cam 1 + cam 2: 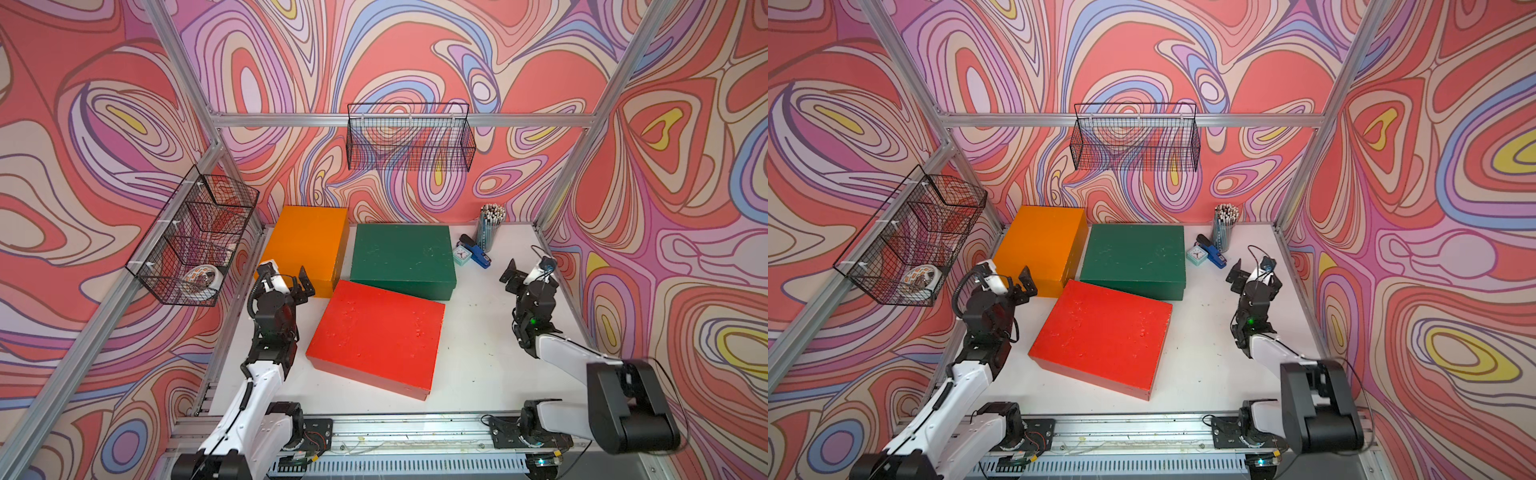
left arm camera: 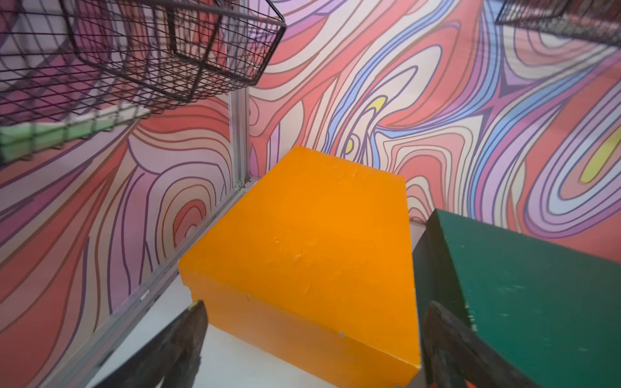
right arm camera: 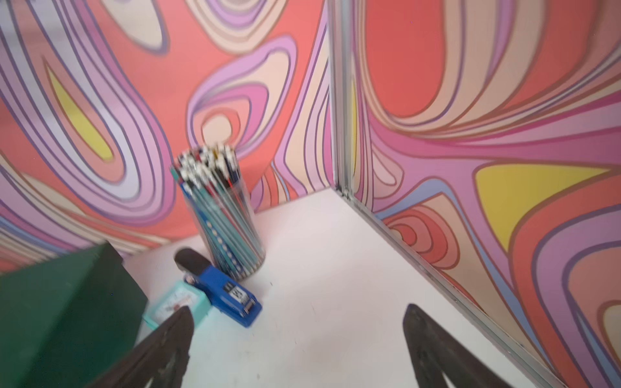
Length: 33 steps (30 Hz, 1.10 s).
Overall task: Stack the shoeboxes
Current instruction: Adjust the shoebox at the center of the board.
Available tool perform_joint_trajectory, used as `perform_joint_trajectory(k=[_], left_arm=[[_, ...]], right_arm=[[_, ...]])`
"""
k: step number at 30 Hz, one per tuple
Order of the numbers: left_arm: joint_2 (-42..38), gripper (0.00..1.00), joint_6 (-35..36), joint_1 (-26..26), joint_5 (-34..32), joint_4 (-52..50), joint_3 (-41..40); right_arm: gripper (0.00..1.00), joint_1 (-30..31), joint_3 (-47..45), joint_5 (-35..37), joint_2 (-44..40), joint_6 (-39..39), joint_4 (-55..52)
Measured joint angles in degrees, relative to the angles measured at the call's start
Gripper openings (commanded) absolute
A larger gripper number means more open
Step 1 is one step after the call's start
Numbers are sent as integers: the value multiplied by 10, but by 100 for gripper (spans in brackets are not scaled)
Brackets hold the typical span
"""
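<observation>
While my left gripper (image 1: pixel 286 276) and right gripper (image 1: pixel 530 270) gape empty, the orange box (image 1: pixel 305 245), green box (image 1: pixel 401 257) and red box (image 1: pixel 376 332) lie unstacked on the table (image 1: pixel 478 332), probably light and stiff, so I'd squeeze opposite sides.

Both arms are being held bent at the elbow and angled forward; the left pincer (image 1: pixel 285 277) and the right pincer (image 1: pixel 528 270) are being held spread wide, gripping nothing.
</observation>
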Motion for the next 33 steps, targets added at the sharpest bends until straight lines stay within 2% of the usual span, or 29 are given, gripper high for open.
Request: perform_joint_trajectory(k=[3,6,10,15,20,24,27,33], left_arm=[[-25,100,-50,0,28,-159,127],[-30,100,-79,0,63,-257,228],[-62,100,-137,1,76,-338,244],[-51,100,-194,1,135,-378,219],[3,100,-206,1,209,-369,216],[83,98,-208,-5,271,-328,223],[171,97,-201,-25,291,-325,252],[308,96,-180,-82,303,-326,337]], right_arm=[[98,0,25,23,-103,76,-100],[98,0,94,29,-157,157,-253],[98,0,189,1,-174,212,-405],[99,0,206,-78,-165,243,-495],[98,14,235,-164,-71,252,-511],[98,92,273,-179,33,250,-506],[95,138,324,-196,121,252,-501],[91,142,404,-208,248,261,-493]])
